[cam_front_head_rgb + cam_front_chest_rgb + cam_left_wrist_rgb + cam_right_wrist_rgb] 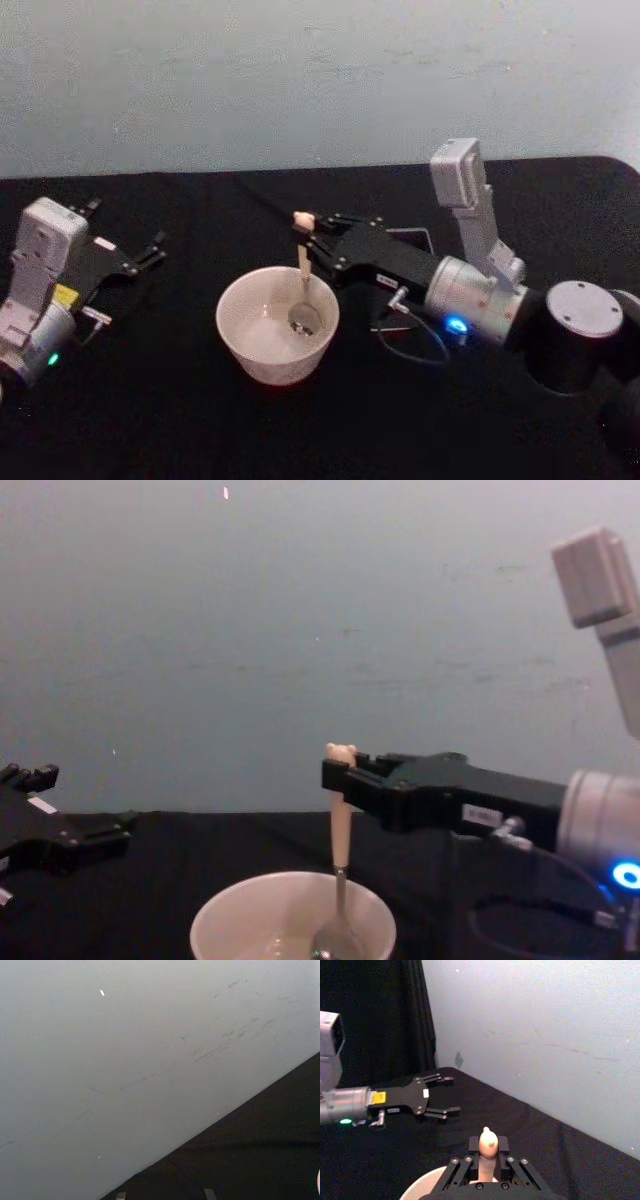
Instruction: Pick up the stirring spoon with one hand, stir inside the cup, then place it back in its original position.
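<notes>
Spoon (301, 268): slim, with a small shiny metal bowl, a thin neck and a beige handle topped by a tiny bear head. It stands nearly upright, bowl down inside the cup and resting at or just above the cup's floor; I cannot tell whether it touches. In the chest view the handle rises straight out of the cup and the bear head shows just above the pincer's fingertips.

Cup (280, 362): wide, round and cream-white, with a smooth rim and a bowl-like shape. It sits on the black table (150, 410), near the middle and toward the near side.

Right gripper (306, 238): black, reaching in from the right above the cup's far rim. Its fingers are closed on the upper part of the spoon's handle, just under the bear head.

Holder (420, 232): dark and square, with only part of its thin rim showing behind the right arm, on the far right of the cup and apart from it.

Left gripper (447, 1095): black, over the table's left side, well apart from the cup. Its fingers are spread with nothing between them.

Wall (300, 80): pale, plain, behind the table's far edge.
</notes>
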